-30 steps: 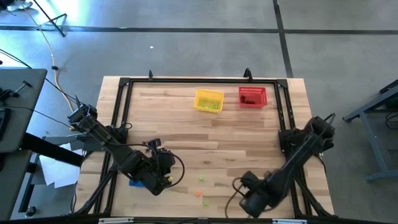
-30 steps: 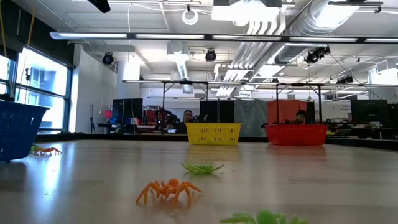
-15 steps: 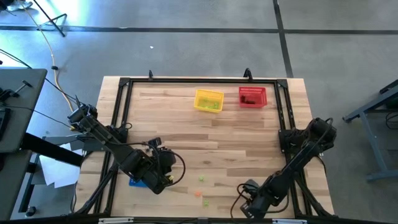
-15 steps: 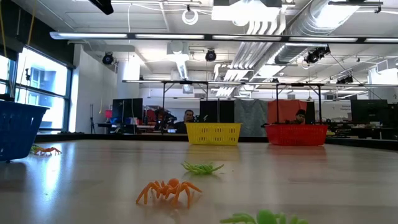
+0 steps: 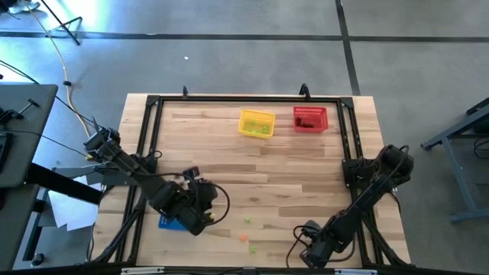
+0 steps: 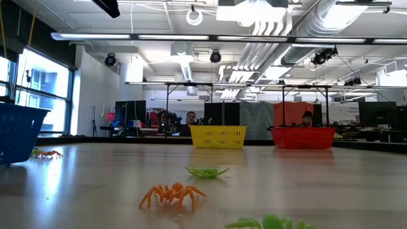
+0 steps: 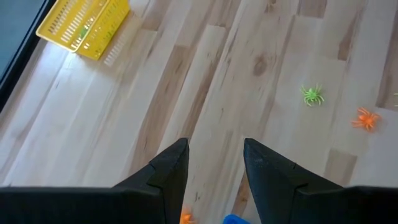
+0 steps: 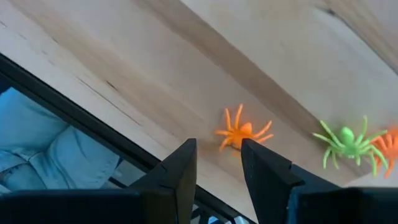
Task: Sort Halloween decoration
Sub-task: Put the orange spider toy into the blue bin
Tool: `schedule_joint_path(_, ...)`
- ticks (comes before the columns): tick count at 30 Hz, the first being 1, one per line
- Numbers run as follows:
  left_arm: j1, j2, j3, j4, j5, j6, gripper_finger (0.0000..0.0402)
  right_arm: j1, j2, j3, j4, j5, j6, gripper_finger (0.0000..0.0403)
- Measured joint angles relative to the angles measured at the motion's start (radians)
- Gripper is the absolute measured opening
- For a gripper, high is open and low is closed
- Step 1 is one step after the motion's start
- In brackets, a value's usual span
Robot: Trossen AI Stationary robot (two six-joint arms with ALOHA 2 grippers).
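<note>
The Halloween decoration is tiny plastic spiders. On the near middle of the table lie a green spider [image 5: 247,220], an orange one [image 5: 243,237] and another green one [image 5: 254,248]. My right gripper [image 8: 217,149] stands open and low at the table's near edge, with an orange spider [image 8: 242,132] just past its fingertips; whether they touch it, I cannot tell. A green spider [image 8: 348,144] lies farther off. My left gripper [image 7: 214,149] hangs open and empty above the table beside the blue basket [image 5: 170,223]. Another orange spider [image 6: 48,153] lies by that basket.
A yellow basket [image 5: 256,123] and a red basket [image 5: 309,118] stand side by side at the far edge. A black frame [image 5: 153,103] runs along the table's sides. The table's near edge [image 8: 93,121] lies right by my right gripper. Bare wood stretches across the middle.
My right gripper has sunk toward the table at the near edge and tipped more steeply downward, still open. The spiders and baskets lie where they were.
</note>
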Motion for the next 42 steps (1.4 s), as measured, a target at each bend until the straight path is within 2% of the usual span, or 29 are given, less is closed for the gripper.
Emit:
schedule_joint_path(6, 0.019, 0.000, 0.000, 0.000, 0.000, 0.001, 0.0142, 0.017, 0.028, 0.000, -0.016, -0.006, 0.007, 0.0123)
schedule_joint_path(11, 0.020, 0.000, 0.000, 0.000, 0.000, 0.010, 0.0142, 0.014, 0.076, 0.006, -0.015, -0.061, -0.018, 0.0123)
schedule_joint_path(19, 0.020, 0.000, 0.000, 0.000, 0.000, 0.018, 0.0142, -0.006, 0.094, 0.006, -0.042, -0.068, -0.058, 0.0119)
schedule_joint_path(23, 0.020, 0.000, 0.000, 0.000, 0.000, 0.018, 0.0142, -0.007, 0.096, 0.005, -0.056, -0.089, -0.081, 0.0084)
schedule_joint_path(27, 0.020, 0.000, 0.001, 0.000, 0.000, 0.018, 0.0142, -0.006, 0.096, 0.004, -0.068, -0.092, -0.084, 0.0017)
schedule_joint_path(33, 0.020, 0.000, 0.001, 0.000, 0.019, 0.018, 0.0142, -0.007, 0.069, 0.002, -0.082, -0.097, -0.084, 0.0006)
schedule_joint_path(36, 0.018, 0.000, 0.001, 0.000, 0.033, 0.018, 0.0142, -0.018, 0.023, -0.005, -0.138, -0.055, -0.103, 0.0005)
schedule_joint_path(42, 0.018, 0.000, 0.001, 0.000, 0.034, 0.018, 0.0142, -0.099, -0.123, -0.003, -0.258, 0.095, -0.197, 0.0002)
